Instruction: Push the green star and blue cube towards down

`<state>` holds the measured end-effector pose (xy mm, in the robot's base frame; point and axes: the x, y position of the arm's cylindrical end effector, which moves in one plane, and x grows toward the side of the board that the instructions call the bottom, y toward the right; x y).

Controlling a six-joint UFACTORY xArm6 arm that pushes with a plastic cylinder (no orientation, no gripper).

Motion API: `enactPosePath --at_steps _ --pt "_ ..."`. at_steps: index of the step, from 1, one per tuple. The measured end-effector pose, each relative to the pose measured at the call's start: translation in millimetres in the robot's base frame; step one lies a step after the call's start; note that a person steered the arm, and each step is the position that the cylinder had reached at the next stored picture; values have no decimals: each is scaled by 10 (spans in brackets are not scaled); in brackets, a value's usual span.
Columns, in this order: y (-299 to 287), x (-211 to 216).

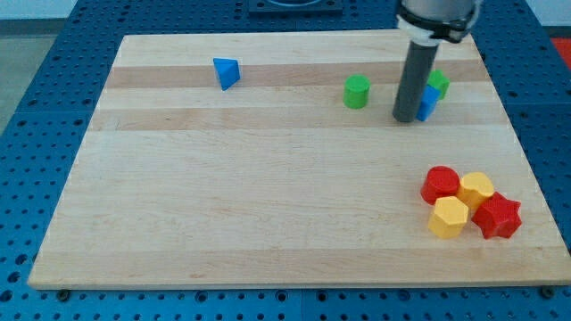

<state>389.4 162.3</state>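
Note:
The green star sits near the view's top right, partly hidden by the rod. The blue cube lies just below and left of it, touching it, also partly hidden. My tip rests on the board right against the blue cube's left side. A green cylinder-like block stands to the left of my tip. A blue triangular block lies at the top left.
A cluster at the lower right holds a red round block, a yellow block, a yellow hexagon and a red star. The wooden board ends close to the right of them.

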Motion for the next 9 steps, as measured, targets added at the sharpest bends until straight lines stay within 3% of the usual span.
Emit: enactPosePath --at_steps 2,3,5,9 --pt "503 0" --pt "458 6" --pt "-347 74" --pt "-275 -1018"
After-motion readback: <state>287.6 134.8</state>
